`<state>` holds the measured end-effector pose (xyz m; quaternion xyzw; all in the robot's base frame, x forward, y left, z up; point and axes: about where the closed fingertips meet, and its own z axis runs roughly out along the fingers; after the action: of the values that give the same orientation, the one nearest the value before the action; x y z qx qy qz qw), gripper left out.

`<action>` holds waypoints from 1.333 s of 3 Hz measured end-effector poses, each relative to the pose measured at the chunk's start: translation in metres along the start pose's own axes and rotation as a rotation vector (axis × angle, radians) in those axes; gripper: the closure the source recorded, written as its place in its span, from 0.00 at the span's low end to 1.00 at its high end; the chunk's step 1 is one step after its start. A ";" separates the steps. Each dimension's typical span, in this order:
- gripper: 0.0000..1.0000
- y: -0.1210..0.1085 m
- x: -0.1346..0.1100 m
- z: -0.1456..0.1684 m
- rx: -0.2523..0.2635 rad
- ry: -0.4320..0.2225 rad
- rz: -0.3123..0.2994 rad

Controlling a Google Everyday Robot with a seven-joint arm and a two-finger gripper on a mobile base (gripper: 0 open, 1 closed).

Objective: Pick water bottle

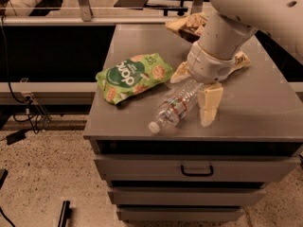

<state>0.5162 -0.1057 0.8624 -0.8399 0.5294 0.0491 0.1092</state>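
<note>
One cam only, set high, looking down & fwd at an angle past the front of the grey metal drawer cabinet [156, 167]. Mid-range: whole grey tabletop [265, 98] plus speckled floor [42, 174] in frame. Cream two-finger gripper [189, 100], fingers [209, 105] apart, sits low over tabletop, right of centre.

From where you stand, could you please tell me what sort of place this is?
Probably an office or lab workroom: a grey drawer cabinet serves as the table, and loose cables trail on the speckled floor. The hand hangs over the cabinet top, close beside the water bottle.
</note>
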 end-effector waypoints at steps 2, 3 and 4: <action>0.65 0.007 -0.008 0.012 -0.021 -0.012 -0.032; 0.88 0.009 -0.011 0.006 -0.015 -0.051 -0.020; 1.00 0.001 -0.013 -0.024 0.017 -0.149 0.023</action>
<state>0.5088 -0.0999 0.8881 -0.8267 0.5299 0.1084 0.1548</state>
